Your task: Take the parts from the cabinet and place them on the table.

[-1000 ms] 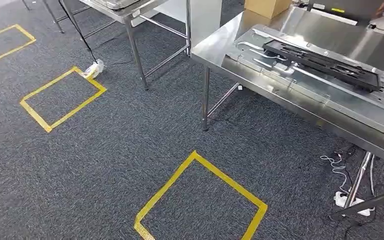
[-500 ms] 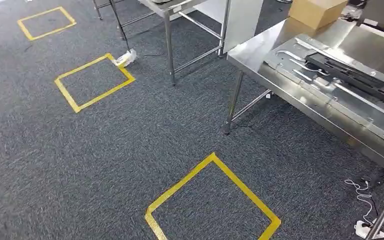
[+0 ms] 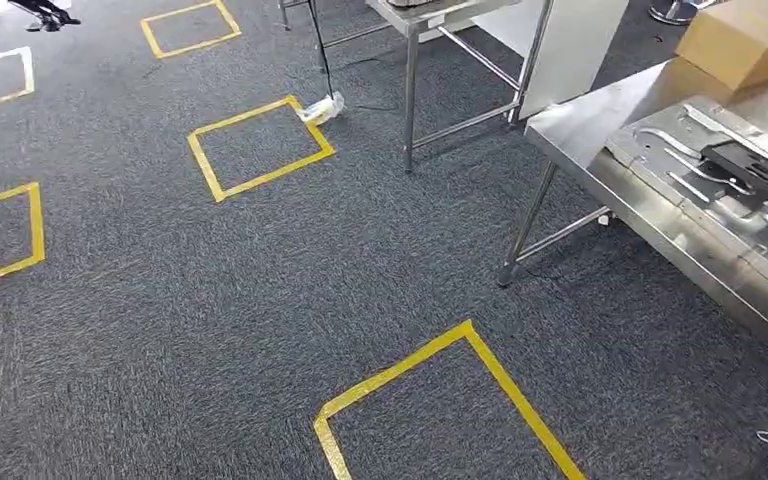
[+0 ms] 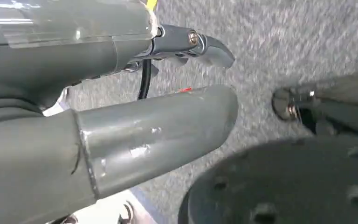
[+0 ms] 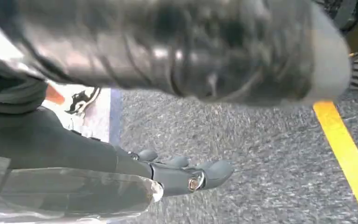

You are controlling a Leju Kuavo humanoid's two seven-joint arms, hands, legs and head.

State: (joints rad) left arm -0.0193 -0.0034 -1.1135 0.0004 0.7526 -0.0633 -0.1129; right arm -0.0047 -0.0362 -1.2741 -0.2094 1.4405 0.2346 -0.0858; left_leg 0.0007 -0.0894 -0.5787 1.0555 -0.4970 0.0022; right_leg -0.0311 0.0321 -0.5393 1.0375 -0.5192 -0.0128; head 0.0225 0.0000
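Step in hand, I think: walking, prob. off to get a part. No cabinet in the head view, so next the robot must turn and find it, then reach in.

Left hand point(image 4: 168, 88) hangs over the floor w/ nothing in it, thumb and fingers apart. Right hand point(image 5: 186, 175) too: fingers out a bit, holding nothing.

A part point(image 3: 765, 175) lies on the counter point(image 3: 600, 125) at the right edge: black, flat, long, looks like hard plastic w/ holes. It sits on a shiny metal tray point(image 3: 660, 160) w/ bumps. Counter is smooth steel on thin legs. A brown box point(image 3: 745, 40) sits upper right, cardboard.

Floor point(image 3: 260, 300) is rough grey carpet w/ yellow tape squares point(image 3: 260, 145).
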